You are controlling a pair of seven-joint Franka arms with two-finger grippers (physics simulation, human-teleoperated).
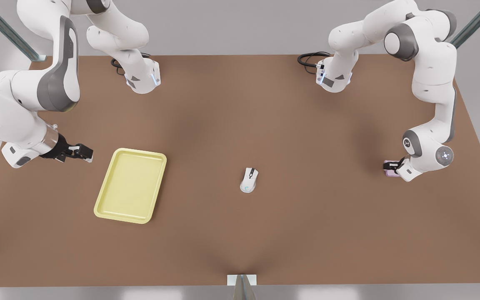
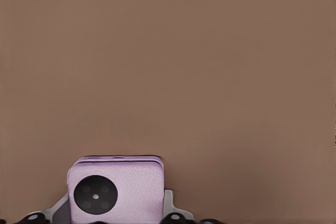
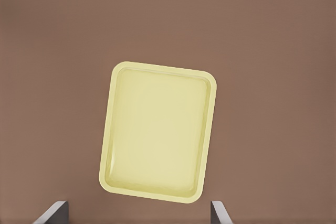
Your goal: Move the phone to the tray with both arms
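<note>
Phone: your phone [image 1: 391,170] sits at the far end of the surface [image 1: 265,233] on the front view's right, with the left gripper [image 1: 395,167] right at it.
Left gripper: in the left wrist view the phone [image 2: 116,189] lies between its fingers [image 2: 169,203], which flank both sides; I judge it is pinching the phone, though contact is hard to confirm from here.
Phone pose: it looks flat on the surface or barely off it; you cannot tell which.
Tray: the tray [image 1: 131,184] rests on the front view's left side, long axis running roughly away from the camera, well apart from the phone.
Right gripper: the right gripper [image 1: 82,152] hovers just beside the tray on its outer side, fingers spread and empty; its wrist view looks straight down on the tray [image 3: 157,132].
Mouse: a white mouse [image 1: 248,180] lies between phone and tray, close to the straight path.
Key relation: the tray lies clear across the surface from the phone, nearer the right arm than the left.
Next move: you will likely need a handover near the middle; carry the phone above the mouse.
</note>
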